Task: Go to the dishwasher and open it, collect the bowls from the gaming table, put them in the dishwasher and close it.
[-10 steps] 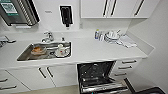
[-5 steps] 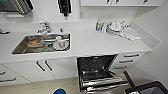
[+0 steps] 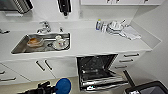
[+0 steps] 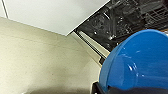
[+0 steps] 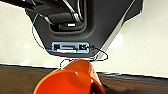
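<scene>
The dishwasher point(image 3: 96, 66) stands open under the counter, its door point(image 3: 105, 83) folded down and dark racks showing inside. My left gripper point(image 3: 53, 88) holds a blue bowl point(image 3: 63, 85) low over the floor, just left of the door. In the left wrist view the blue bowl point(image 4: 136, 62) looms large beside the open dishwasher point(image 4: 125, 20). An orange bowl point(image 5: 70, 80) sits in my right gripper point(image 5: 100, 88), close under the wrist camera.
A white counter point(image 3: 100, 42) runs across, with a steel sink point(image 3: 17, 47) holding dishes at the left. Bottles and stacked dishes point(image 3: 112, 26) stand at the back right. White cabinet doors point(image 3: 42, 67) and drawers point(image 3: 127, 60) flank the dishwasher. The floor point(image 4: 37, 62) is pale.
The head camera has shifted a little, so the counter now lies squarer in the picture. The blue bowl has come into sight at the bottom edge.
</scene>
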You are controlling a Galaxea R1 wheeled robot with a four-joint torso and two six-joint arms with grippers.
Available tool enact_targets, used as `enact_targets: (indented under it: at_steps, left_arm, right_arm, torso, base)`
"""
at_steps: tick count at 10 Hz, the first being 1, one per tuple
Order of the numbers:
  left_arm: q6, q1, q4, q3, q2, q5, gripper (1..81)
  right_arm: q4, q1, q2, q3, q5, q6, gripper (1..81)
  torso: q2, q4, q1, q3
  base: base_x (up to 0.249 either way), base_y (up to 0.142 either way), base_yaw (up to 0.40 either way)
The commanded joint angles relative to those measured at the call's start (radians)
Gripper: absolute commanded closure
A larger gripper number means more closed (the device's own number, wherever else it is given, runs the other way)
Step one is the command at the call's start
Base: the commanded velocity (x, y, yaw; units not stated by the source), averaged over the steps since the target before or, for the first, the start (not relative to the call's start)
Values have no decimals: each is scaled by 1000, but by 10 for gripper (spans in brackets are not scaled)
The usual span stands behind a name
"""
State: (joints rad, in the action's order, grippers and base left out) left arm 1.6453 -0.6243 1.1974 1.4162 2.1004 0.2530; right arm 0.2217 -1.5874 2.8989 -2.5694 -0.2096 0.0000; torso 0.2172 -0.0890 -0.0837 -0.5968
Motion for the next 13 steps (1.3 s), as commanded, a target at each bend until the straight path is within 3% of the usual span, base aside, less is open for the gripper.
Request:
enact_targets:
  at_steps: [1,4,6,13]
  left_arm:
    - [-41,166,17,-100,60,209,811]
    - [-45,238,56,-126,141,301,811]
    - [-45,289,59,-135,202,315,811]
    - [-45,413,76,-158,472,528,811]
  right_arm:
    - [4,-27,-13,6,70,-2,811]
    - [5,-26,-10,6,70,-2,811]
    - [7,-27,-7,6,70,-2,811]
    - [8,-26,1,6,67,-3,811]
  torso:
    - [0,0,0,0]
    - [0,0,0,0]
    - [0,0,0,0]
    - [-1,0,-1,-1]
  base:
    - [0,0,0]
    - [0,0,0]
    - [0,0,0]
    - [0,0,0]
